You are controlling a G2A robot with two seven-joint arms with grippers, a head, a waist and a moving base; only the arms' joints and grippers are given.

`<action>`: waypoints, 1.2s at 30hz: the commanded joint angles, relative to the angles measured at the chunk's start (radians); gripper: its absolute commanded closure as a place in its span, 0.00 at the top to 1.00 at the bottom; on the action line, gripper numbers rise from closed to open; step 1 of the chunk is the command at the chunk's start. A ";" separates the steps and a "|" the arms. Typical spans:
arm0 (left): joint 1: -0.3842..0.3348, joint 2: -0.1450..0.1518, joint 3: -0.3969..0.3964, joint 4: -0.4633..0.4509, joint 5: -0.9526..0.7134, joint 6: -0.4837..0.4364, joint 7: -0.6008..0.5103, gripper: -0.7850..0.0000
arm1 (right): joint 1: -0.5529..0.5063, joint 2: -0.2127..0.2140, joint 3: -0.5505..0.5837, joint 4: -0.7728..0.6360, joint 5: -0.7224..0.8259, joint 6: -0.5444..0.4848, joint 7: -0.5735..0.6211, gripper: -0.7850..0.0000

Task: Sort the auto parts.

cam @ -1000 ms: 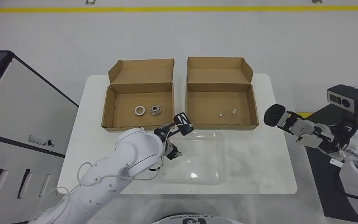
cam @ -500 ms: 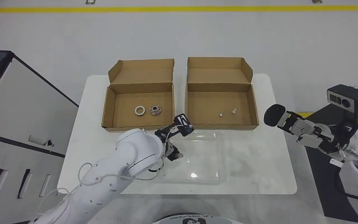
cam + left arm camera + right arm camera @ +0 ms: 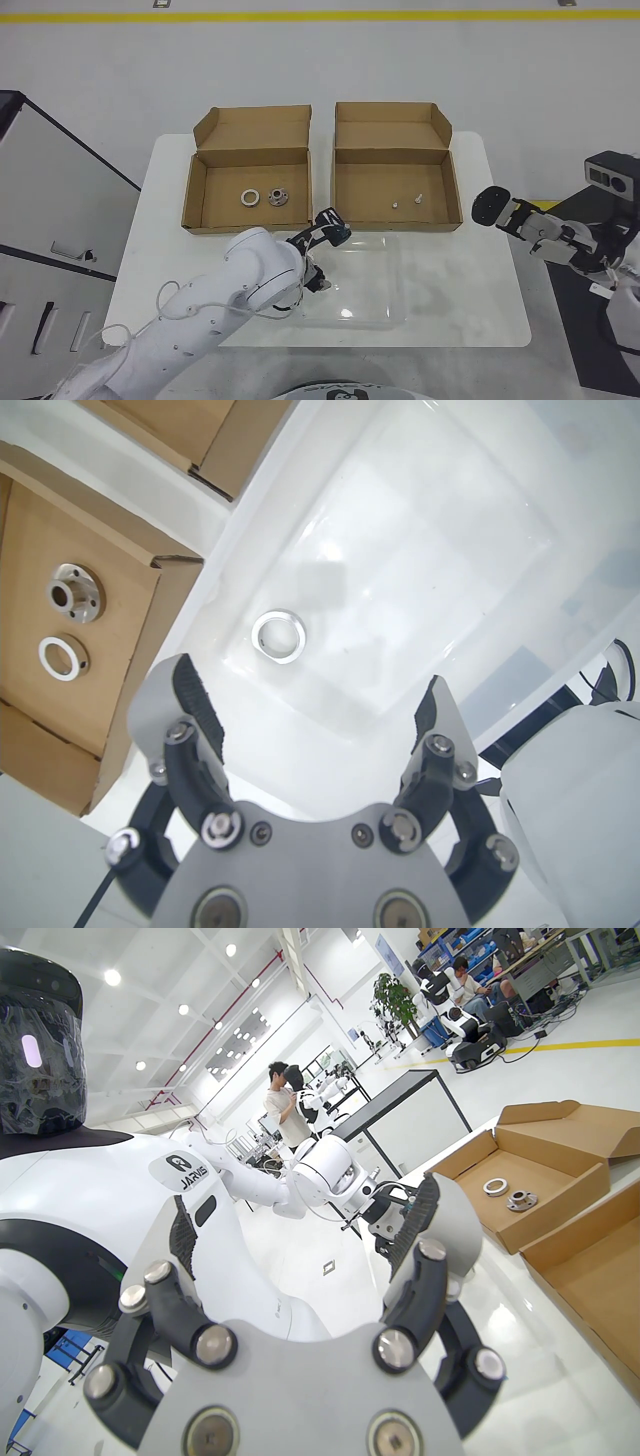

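Needed to lower the left gripper (image 3: 310, 672), jaws spread wide, straight over the small shiny metal ring (image 3: 278, 636) mid-frame in the clear plastic tray (image 3: 425, 550)

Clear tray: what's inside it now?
One metal ring lies in the clear tray; nothing else shows. The open left gripper hides part of the tray's edge.

The top camera looks straight down on the whole table (image 3: 470, 285). The left wrist camera faces down, close above the tray (image 3: 425, 575). The right wrist camera looks across from beside the table's right edge. All share the left box (image 3: 222, 196).
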 commanded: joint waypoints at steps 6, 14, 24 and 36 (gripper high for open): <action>-0.068 -0.014 0.074 0.093 0.051 0.011 0.000 0.45 | 0.000 0.000 0.000 0.000 0.000 0.000 0.000 1.00; -0.122 -0.026 0.141 0.198 0.101 0.026 0.000 0.41 | 0.000 0.000 0.000 0.000 0.000 0.000 0.000 1.00; -0.171 -0.043 0.205 0.275 0.109 0.047 0.000 0.40 | 0.000 0.000 0.000 0.000 0.000 0.000 0.000 1.00; -0.198 -0.049 0.259 0.307 0.108 0.048 0.000 0.44 | 0.000 0.000 0.000 0.000 0.000 0.000 0.000 1.00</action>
